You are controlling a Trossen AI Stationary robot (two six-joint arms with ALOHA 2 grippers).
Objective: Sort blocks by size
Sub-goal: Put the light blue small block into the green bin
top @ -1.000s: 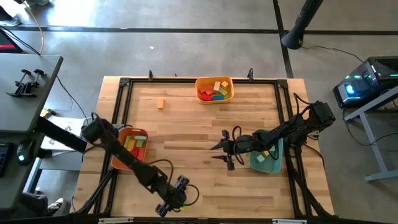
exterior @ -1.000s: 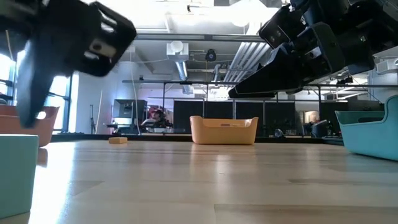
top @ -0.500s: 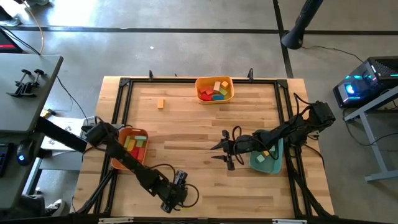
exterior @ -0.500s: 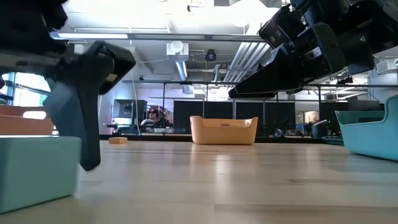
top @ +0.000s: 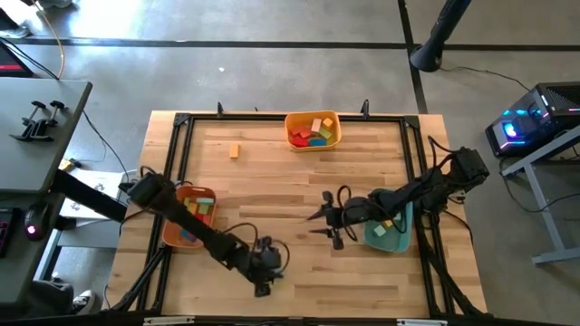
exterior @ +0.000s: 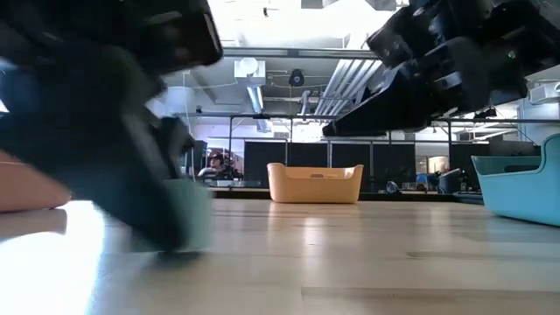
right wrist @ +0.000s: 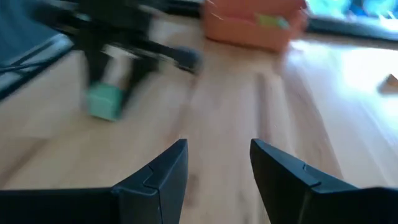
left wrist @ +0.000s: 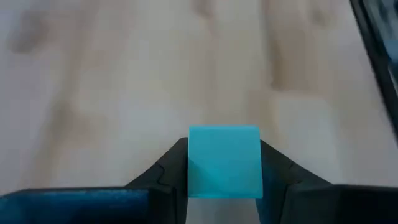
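A teal cube block (left wrist: pixel 224 162) sits between the fingers of my left gripper (left wrist: pixel 224 149), which is low over the table near its near edge (top: pixel 263 281). The same block shows in the low view (exterior: pixel 188 219) and in the right wrist view (right wrist: pixel 104 102). My right gripper (top: pixel 319 222) hovers open over the table's middle right with nothing between its fingers (right wrist: pixel 217 149). A yellow tray (top: pixel 313 118) at the far edge holds several coloured blocks. One orange block (top: pixel 234 150) lies on the table at the far left. My left gripper pinches the teal cube by two opposite side faces (left wrist: pixel 194 168) between its two fingers. The fingers slant down at it from the table's left. The cube sits upright, down at the tabletop; whether its underside rests on the wood I cannot tell.
An orange tray (top: pixel 174 237) with several blocks hangs at the table's left edge under my left arm. A teal tray (top: pixel 391 239) with a block stands at the right, under my right arm. A black frame (top: pixel 181 122) rims the table. Bare wood lies between the trays.
My left gripper has dropped toward the tabletop, moved from the near edge a little toward the far and right edges, and rolled about its own axis. The teal cube stood beside one finger before; now it is between both and sits farther from the near edge.
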